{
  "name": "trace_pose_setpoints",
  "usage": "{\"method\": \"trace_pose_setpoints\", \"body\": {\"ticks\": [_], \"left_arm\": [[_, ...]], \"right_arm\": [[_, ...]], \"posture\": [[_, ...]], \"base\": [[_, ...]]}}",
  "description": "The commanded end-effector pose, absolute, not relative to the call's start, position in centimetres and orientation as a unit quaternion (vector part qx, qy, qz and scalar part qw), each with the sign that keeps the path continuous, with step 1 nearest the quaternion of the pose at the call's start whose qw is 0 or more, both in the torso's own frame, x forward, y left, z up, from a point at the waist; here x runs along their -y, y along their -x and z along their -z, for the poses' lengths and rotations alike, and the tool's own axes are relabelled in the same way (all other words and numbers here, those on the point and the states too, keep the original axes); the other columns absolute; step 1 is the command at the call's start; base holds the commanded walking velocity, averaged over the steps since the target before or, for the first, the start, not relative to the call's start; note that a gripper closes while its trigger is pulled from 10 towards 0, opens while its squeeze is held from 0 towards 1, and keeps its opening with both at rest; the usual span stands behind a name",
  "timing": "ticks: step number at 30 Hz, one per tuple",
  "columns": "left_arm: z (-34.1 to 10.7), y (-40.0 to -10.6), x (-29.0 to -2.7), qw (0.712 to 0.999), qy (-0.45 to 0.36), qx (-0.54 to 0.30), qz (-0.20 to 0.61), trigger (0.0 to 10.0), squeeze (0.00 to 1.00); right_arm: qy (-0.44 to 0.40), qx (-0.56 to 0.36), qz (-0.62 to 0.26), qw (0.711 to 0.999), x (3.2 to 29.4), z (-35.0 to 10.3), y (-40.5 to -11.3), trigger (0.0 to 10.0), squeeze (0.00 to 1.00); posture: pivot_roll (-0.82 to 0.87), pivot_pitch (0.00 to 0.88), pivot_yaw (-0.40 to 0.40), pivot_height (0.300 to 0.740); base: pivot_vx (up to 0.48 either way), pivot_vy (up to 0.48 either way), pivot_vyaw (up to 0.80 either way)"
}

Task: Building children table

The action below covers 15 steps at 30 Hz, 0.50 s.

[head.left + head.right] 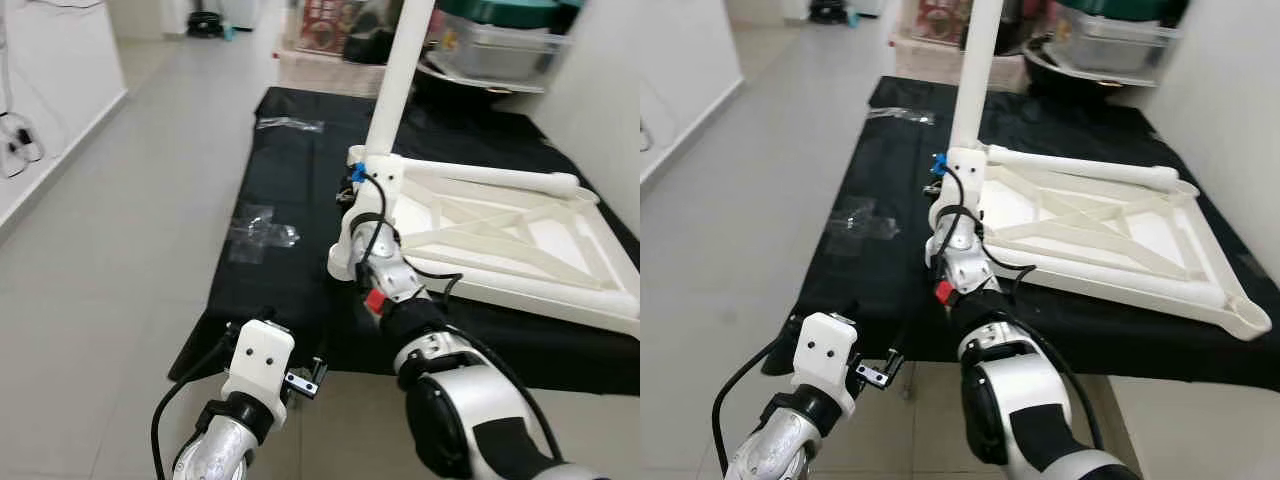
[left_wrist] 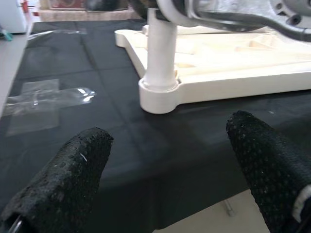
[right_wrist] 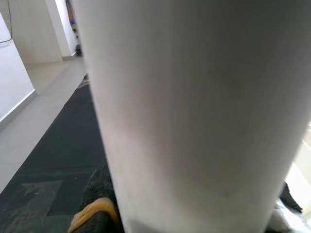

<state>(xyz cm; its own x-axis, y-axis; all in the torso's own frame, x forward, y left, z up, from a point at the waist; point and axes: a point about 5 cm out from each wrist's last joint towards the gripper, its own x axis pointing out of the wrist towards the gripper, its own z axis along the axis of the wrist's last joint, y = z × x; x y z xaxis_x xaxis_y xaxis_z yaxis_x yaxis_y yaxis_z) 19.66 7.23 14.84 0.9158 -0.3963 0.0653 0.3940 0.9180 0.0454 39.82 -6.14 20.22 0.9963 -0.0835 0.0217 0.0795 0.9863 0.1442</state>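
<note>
A white children's table top (image 1: 520, 235) lies upside down on a black mat (image 1: 290, 180). One white table leg (image 1: 400, 80) stands upright in its near-left corner socket (image 2: 158, 94). My right gripper (image 1: 365, 200) is shut on that leg just above the socket; in the right wrist view the leg (image 3: 194, 111) sits very close, with a black finger (image 3: 99, 194) against it. A second white leg (image 1: 490, 178) lies along the far side of the top. My left gripper (image 2: 170, 160) hangs open, low at the mat's front edge, facing the socket.
Strips of clear tape lie on the mat left of the table. Storage boxes and bins (image 1: 500, 45) crowd the back. A white wall (image 1: 50, 90) runs along the left, with grey tiled floor (image 1: 130, 250) beside the mat.
</note>
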Motion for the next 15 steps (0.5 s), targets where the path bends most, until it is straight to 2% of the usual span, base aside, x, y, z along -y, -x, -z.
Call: {"method": "trace_pose_setpoints", "body": {"ticks": [1,2,3,5,6,8,9,13,14,15], "left_arm": [[-14.5,-19.6,-7.1,0.978,-0.014,0.028,0.204,10.0,0.00],[-14.5,-19.6,-7.1,0.978,-0.014,0.028,0.204,10.0,0.00],[-14.6,-19.6,-7.1,0.978,-0.014,0.028,0.204,10.0,0.00],[-14.6,-19.6,-7.1,0.978,-0.014,0.028,0.204,10.0,0.00],[-14.6,-19.6,-7.1,0.978,-0.014,0.028,0.204,10.0,0.00],[-14.6,-19.6,-7.1,0.979,-0.013,0.028,0.204,10.0,0.00],[-14.6,-19.6,-7.1,0.979,-0.012,0.028,0.203,10.0,0.00],[-14.6,-19.7,-7.1,0.979,-0.012,0.029,0.203,10.0,0.00],[-14.6,-19.7,-7.1,0.979,-0.012,0.029,0.203,10.0,0.00],[-14.6,-19.7,-7.1,0.979,-0.012,0.029,0.203,10.0,0.00]], "right_arm": [[-0.110,-0.026,0.052,0.992,6.0,-18.5,-39.4,0.0,0.00],[-0.110,-0.026,0.052,0.992,6.0,-18.5,-39.4,0.0,0.00],[-0.117,-0.027,0.052,0.991,5.6,-18.5,-39.3,4.8,0.00],[-0.117,-0.027,0.052,0.991,5.6,-18.5,-39.3,4.8,0.00],[-0.118,0.002,0.035,0.992,5.2,-19.4,-39.3,10.0,1.00],[-0.114,0.054,0.000,0.992,4.9,-21.0,-39.3,10.0,1.00],[-0.110,0.071,-0.017,0.991,5.2,-21.6,-39.5,10.0,0.00],[-0.121,0.080,-0.052,0.988,5.5,-22.1,-39.7,10.0,0.00],[-0.152,0.070,-0.145,0.975,5.1,-22.3,-39.9,10.0,0.00],[-0.152,0.070,-0.145,0.975,5.1,-22.3,-39.9,10.0,0.00]], "posture": [[0.11,0.078,-0.118,0.740],[0.11,0.078,-0.118,0.740],[0.10,0.081,-0.116,0.740],[0.10,0.081,-0.116,0.740],[0.10,0.084,-0.116,0.740],[0.10,0.086,-0.114,0.740],[0.10,0.086,-0.117,0.740],[0.10,0.087,-0.117,0.740],[0.10,0.088,-0.117,0.740],[0.10,0.088,-0.117,0.740]], "base": [[0.000,0.000,0.00],[0.000,0.000,0.00],[0.000,0.000,0.00],[0.000,0.000,0.00],[0.000,0.000,0.00],[0.000,0.000,0.00],[0.000,0.000,0.00],[0.000,0.000,0.00],[0.000,0.000,0.00],[0.000,0.000,0.00]]}}
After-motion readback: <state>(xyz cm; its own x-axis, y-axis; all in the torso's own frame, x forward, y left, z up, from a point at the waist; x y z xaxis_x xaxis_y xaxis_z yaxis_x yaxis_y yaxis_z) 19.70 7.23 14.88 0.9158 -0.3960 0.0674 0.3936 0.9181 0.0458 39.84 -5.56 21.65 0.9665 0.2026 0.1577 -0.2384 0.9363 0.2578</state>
